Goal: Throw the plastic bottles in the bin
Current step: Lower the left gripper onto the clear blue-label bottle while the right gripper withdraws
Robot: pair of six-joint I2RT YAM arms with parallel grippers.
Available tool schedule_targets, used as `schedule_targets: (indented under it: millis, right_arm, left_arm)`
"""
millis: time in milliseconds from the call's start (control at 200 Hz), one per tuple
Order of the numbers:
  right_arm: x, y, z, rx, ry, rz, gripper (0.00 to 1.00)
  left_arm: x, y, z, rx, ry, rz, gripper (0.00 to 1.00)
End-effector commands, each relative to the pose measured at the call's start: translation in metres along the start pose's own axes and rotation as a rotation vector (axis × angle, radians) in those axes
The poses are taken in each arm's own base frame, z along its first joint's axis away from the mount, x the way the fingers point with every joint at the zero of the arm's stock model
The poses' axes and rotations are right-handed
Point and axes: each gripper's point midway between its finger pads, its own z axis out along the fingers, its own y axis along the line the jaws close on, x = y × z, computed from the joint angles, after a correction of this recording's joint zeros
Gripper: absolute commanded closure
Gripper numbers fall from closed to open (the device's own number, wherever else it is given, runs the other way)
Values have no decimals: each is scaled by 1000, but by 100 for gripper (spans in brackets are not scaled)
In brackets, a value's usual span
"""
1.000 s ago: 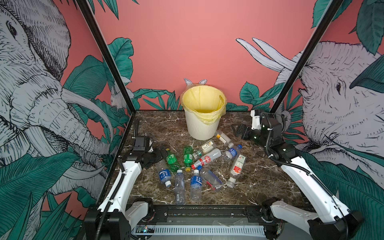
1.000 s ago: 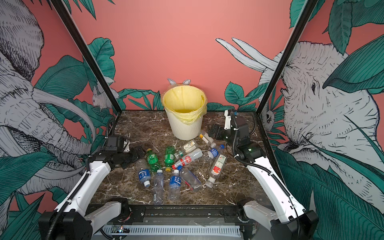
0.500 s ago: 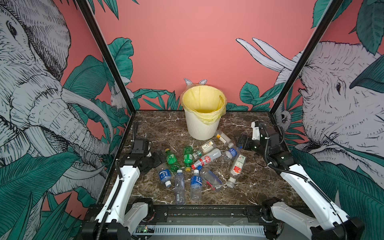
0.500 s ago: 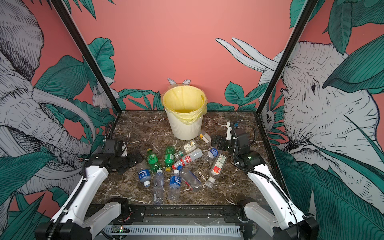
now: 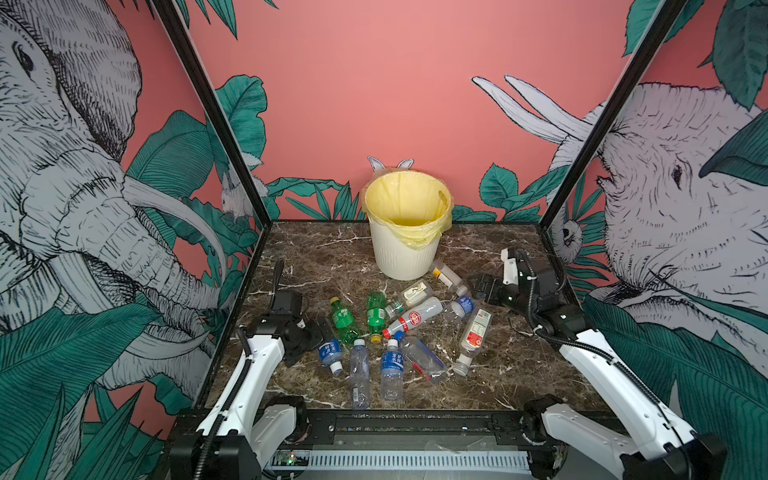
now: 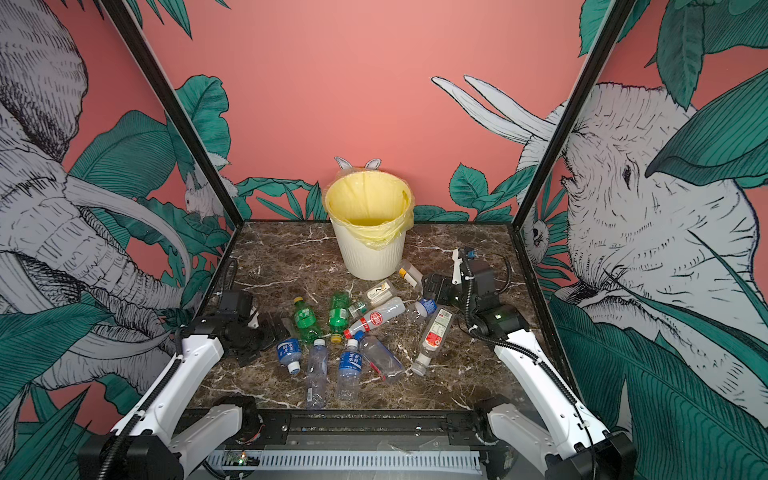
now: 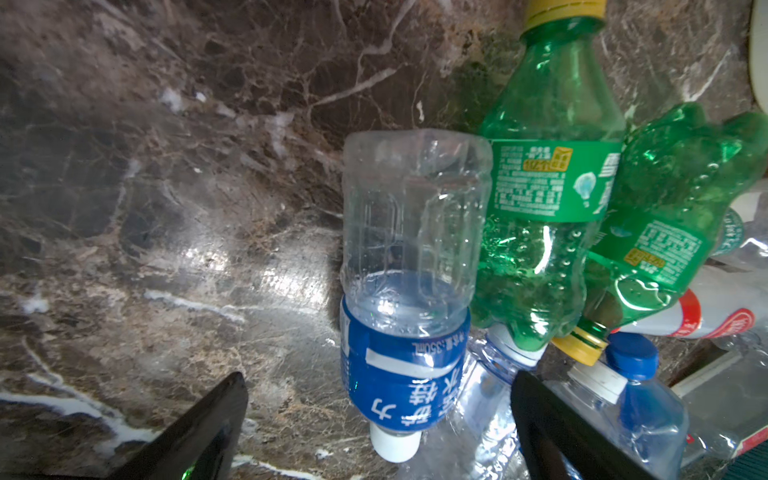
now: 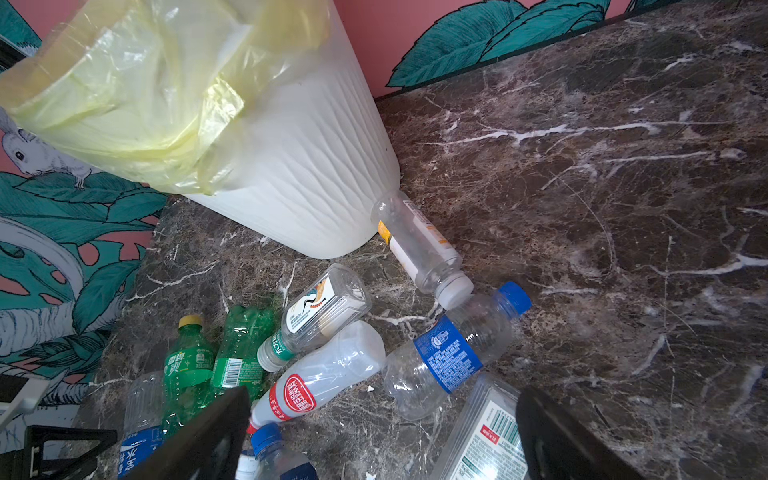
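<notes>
- My left gripper (image 7: 378, 386) hangs low over the table (image 7: 166, 208), jaws spread wide and pinching nothing.
- A blue-label bottle (image 7: 405, 370) lies on its side in the gap between those jaws. Its white cap is toward me and its clear base points away. I see neither finger touching it.
- Just outside one left finger, a green bottle (image 7: 548, 195) lies against the blue-label bottle. A second green bottle (image 7: 665, 216) rests against that one, farther out.
- My right gripper (image 8: 384, 395) is also spread wide and empty, tilted down over the far edge of the pile.
- Just ahead of its gap, a blue-cap bottle (image 8: 449, 353) lies on its side, cap pointing away.
- A red-label bottle (image 8: 324, 382) lies near one right fingertip, and a barcode bottle (image 8: 486, 436) lies by the other finger.
- The bin (image 8: 311, 166) stands upright beyond the pile, well ahead of my right jaws and farther still from my left.
- A clear bottle (image 8: 419, 245) lies touching the bin's foot, between the bin and my right jaws.
</notes>
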Motion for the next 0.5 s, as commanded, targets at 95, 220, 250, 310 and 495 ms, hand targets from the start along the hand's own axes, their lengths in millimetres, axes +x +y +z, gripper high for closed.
schedule_targets:
  millis: [95, 220, 250, 310, 495]
  right_arm:
    - [3, 0, 2, -5, 19, 18, 1]
    - [3, -1, 7, -6, 17, 37, 1]
    - [1, 0, 8, -11, 15, 41, 1]
    - [-1, 3, 10, -26, 15, 47, 1]
    - [-3, 7, 16, -40, 33, 54, 1]
  left_arm:
    - [-4, -1, 8, -25, -10, 14, 1]
    - [-5, -5, 15, -30, 0, 32, 2]
    - [-4, -6, 17, -32, 2, 40, 2]
    - [-3, -8, 20, -36, 8, 56, 2]
    - [2, -7, 34, -52, 29, 53, 7]
